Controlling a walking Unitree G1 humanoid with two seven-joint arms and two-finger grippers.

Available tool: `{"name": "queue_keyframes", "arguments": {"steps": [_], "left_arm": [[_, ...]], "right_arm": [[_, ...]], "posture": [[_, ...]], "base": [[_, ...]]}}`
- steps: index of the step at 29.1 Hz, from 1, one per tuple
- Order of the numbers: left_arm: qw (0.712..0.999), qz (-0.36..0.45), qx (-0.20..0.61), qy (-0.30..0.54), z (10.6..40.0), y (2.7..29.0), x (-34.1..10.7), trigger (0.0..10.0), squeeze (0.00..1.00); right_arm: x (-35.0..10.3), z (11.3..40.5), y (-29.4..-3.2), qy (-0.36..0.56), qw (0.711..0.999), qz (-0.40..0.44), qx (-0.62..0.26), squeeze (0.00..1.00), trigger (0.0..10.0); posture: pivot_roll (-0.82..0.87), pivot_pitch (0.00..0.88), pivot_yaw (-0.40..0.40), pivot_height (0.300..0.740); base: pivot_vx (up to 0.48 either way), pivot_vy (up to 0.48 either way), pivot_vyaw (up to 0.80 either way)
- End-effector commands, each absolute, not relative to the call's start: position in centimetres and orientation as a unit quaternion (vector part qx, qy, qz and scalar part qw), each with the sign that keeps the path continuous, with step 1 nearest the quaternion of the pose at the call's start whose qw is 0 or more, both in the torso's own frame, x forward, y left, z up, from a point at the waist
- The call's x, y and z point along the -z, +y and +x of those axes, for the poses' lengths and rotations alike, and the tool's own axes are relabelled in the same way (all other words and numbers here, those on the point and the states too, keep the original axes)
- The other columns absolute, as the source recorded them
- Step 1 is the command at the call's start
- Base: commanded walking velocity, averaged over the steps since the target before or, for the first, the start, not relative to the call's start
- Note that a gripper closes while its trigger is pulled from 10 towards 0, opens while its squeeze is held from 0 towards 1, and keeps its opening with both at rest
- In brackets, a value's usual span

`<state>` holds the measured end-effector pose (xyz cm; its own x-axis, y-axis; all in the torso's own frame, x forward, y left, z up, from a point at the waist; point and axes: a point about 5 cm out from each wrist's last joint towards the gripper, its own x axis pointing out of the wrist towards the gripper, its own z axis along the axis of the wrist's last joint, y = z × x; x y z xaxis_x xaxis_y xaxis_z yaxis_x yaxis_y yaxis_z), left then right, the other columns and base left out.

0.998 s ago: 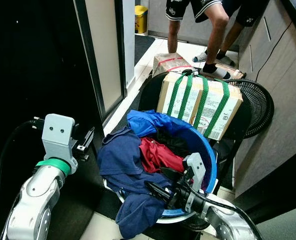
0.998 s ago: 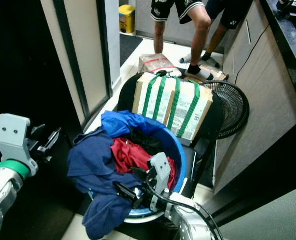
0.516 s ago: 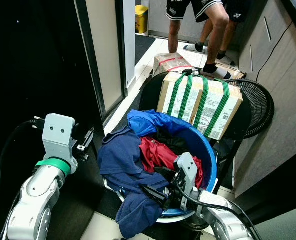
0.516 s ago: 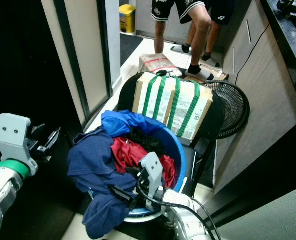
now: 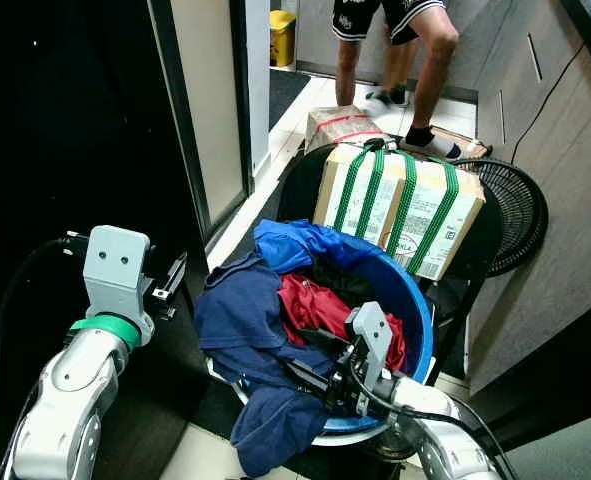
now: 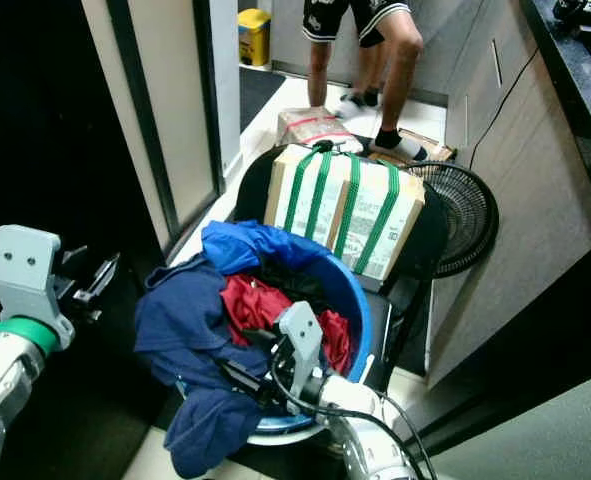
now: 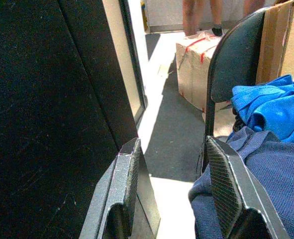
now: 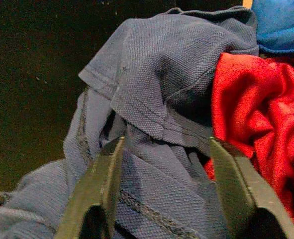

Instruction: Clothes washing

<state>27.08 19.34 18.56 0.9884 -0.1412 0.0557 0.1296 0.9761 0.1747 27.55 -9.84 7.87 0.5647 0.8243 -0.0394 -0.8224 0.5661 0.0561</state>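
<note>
Right wrist view: right gripper [image 8: 161,199] fingers spread wide over the navy polo shirt [image 8: 151,99], gripping nothing — blue basin [image 5: 415,310] remains full; left gripper [image 7: 174,194] open, idle.

My head cameras are sharp, with motion blur only on the walking person's foot. Daylight comes from the far end, where the pale tiled floor [image 5: 305,110] is brightest, near washed out. The dark glass door panel [image 5: 65,130] on my left is almost black and detail is lost there. My right wrist camera has crisp focus on the navy knit shirt [image 8: 156,114]. Its upper corner is murky. In my left wrist camera the ribbed black fingers [image 7: 226,189] are slightly soft.
</note>
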Motion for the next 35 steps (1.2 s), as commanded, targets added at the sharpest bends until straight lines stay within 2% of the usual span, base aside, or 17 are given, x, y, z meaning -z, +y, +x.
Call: {"name": "queue_keyframes", "arguments": {"steps": [1, 10, 11, 12, 13, 17, 23, 27, 28, 35], "left_arm": [[0.992, 0.093, 0.074, -0.032, 27.1, 19.2, -18.4, 10.0, 0.00], [0.992, 0.094, 0.073, -0.033, 27.1, 19.1, -18.4, 10.0, 0.00], [0.992, 0.095, 0.072, -0.034, 27.1, 19.2, -18.4, 10.0, 0.00], [0.992, 0.095, 0.072, -0.034, 27.1, 19.2, -18.4, 10.0, 0.00], [0.992, 0.095, 0.072, -0.034, 27.1, 19.2, -18.4, 10.0, 0.00], [0.992, 0.095, 0.072, -0.034, 27.1, 19.1, -18.4, 10.0, 0.00], [0.992, 0.097, 0.072, -0.036, 27.1, 19.1, -18.5, 10.0, 0.00], [0.992, 0.098, 0.072, -0.036, 27.1, 19.2, -18.5, 10.0, 0.00], [0.992, 0.099, 0.072, -0.035, 27.1, 19.2, -18.5, 10.0, 0.00], [0.992, 0.101, 0.073, -0.036, 27.1, 19.2, -18.5, 10.0, 0.00]], "right_arm": [[-7.3, 27.4, -9.7, 0.028, 0.883, -0.024, -0.468, 0.00, 0.0], [-7.3, 27.6, -9.8, 0.013, 0.885, -0.063, -0.462, 0.00, 0.0], [-7.5, 27.8, -10.0, 0.002, 0.893, -0.051, -0.447, 0.00, 9.9], [-7.5, 27.8, -10.0, 0.002, 0.893, -0.051, -0.447, 0.00, 9.9], [-7.8, 28.0, -10.1, -0.008, 0.896, -0.044, -0.441, 1.00, 10.0], [-8.0, 28.2, -10.2, -0.024, 0.898, -0.048, -0.437, 1.00, 10.0], [-8.3, 28.1, -10.5, -0.074, 0.904, -0.105, -0.408, 1.00, 10.0], [-7.4, 28.0, -10.7, -0.058, 0.903, -0.123, -0.407, 1.00, 10.0], [-6.7, 27.9, -10.7, -0.043, 0.900, -0.150, -0.407, 1.00, 10.0], [-6.4, 27.7, -10.6, -0.052, 0.892, -0.178, -0.413, 1.00, 10.0]], "posture": [[0.16, 0.079, 0.065, 0.740], [0.16, 0.076, 0.060, 0.740], [0.16, 0.076, 0.060, 0.740], [0.16, 0.076, 0.060, 0.740], [0.16, 0.077, 0.061, 0.740], [0.16, 0.077, 0.062, 0.740], [0.16, 0.077, 0.061, 0.740], [0.16, 0.077, 0.062, 0.740], [0.16, 0.077, 0.062, 0.740], [0.16, 0.079, 0.064, 0.740]], "base": [[0.000, 0.000, 0.00], [0.000, 0.000, 0.00], [0.000, 0.000, 0.00], [0.000, 0.000, 0.00], [0.000, 0.000, 0.00], [0.000, 0.000, 0.00], [0.000, 0.000, 0.00], [0.000, 0.000, 0.00], [0.000, 0.000, 0.00], [0.000, 0.000, 0.00]]}}
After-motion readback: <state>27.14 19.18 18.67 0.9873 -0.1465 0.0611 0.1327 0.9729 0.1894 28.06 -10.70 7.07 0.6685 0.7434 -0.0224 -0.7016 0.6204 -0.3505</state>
